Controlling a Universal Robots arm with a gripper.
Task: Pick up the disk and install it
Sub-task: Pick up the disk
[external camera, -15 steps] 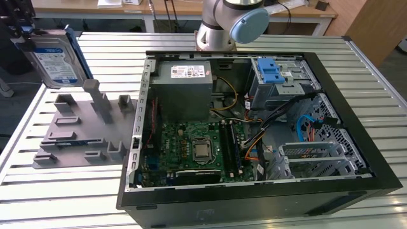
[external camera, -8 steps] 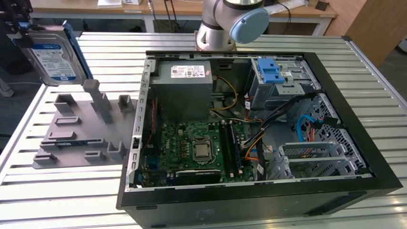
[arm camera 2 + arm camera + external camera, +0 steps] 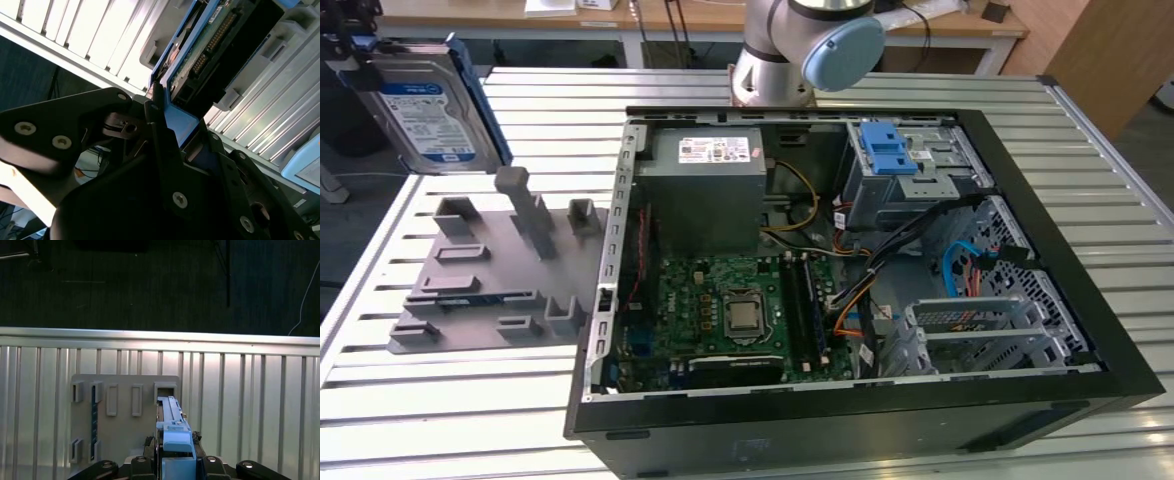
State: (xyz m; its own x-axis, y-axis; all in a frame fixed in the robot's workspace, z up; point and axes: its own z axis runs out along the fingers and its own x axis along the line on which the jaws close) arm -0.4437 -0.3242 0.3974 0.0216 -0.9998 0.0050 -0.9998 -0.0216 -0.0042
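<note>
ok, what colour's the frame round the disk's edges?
Blue. Frame of the disk shows best in the first wrist view.

There's the disk (image 3: 420, 110) at ten o'clock in the exterior view: dull silver metal, glossy paper label, blue plastic frame. Now the claw (image 3: 180, 127) in the second wrist view, matt black with bright metal screws. The worktop (image 3: 467, 400), ribbed pale metal with a satin sheen. The grey fixture (image 3: 494, 270) at nine o'clock, matt plastic. The computer case (image 3: 827, 430), matt black shell, bare sheet metal inside.

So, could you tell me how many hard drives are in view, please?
1: the disk, clamped on edge in the gripper, above the grey fixture to the exterior view's left of the open computer case. Others may be hidden inside the case.
</note>
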